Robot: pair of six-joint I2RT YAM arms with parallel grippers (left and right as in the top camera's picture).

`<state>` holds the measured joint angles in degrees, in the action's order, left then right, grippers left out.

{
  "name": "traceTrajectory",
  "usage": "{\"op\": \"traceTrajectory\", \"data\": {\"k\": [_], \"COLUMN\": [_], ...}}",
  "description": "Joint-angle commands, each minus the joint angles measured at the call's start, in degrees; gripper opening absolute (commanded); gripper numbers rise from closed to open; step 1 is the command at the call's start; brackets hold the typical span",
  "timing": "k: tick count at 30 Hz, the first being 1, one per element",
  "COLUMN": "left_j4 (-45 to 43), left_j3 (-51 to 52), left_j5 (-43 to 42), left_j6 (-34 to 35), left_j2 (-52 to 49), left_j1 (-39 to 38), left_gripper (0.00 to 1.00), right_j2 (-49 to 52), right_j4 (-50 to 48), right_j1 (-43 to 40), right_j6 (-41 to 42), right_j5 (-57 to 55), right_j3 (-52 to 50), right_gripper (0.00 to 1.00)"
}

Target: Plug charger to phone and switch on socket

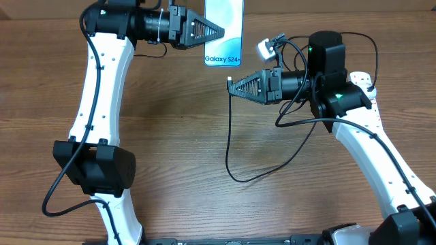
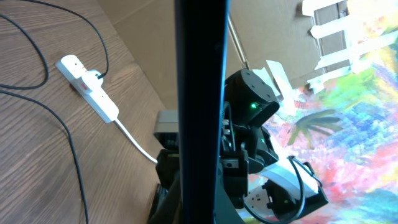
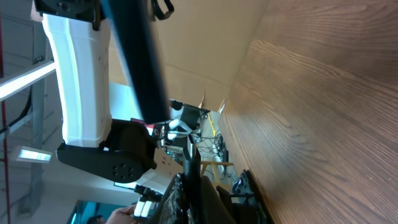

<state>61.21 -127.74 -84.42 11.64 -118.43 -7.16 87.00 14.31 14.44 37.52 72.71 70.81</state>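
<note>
Left claw (image 1: 219, 32) clamped on phone (image 1: 228, 27), far side of counter (image 1: 170, 136). Right claw (image 1: 233, 85) pinching charger (image 1: 228, 136) tip, just near of phone. Risks: tip meets port off-line (port not visible), scrapes casing; phone twists in narrow grip; slack cable snags. Socket (image 2: 93, 90) lies well apart.

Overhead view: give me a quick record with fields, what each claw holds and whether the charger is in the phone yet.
left claw: shut on the phone
right claw: shut on the charger, near its tip
charger and phone: apart, not yet plugged
charger's run: hangs from the right claw, loops over the table
socket: on the table, white plug in it
</note>
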Motion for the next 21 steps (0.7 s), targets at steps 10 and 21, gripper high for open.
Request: {"op": "traceTrajectory", "data": {"k": [10,21], "left_j4": [-0.2,-0.2], "left_j3": [-0.5,-0.5], "left_j5": [-3.9,-3.3], "left_j6": [1.2,1.3], "left_j2": [0.5,0.5], "left_j1": [-0.2,-0.8], "left_gripper": [0.04,0.04], "right_j2": [-1.4,-1.4], "right_j4": [-6.5,-10.4], "right_j1": [0.2,2.6], "right_j6": [5.8,5.4], "right_j5": [-0.6,-3.1], "right_j3": [1.3,1.3], "right_gripper": [0.04,0.04]}}
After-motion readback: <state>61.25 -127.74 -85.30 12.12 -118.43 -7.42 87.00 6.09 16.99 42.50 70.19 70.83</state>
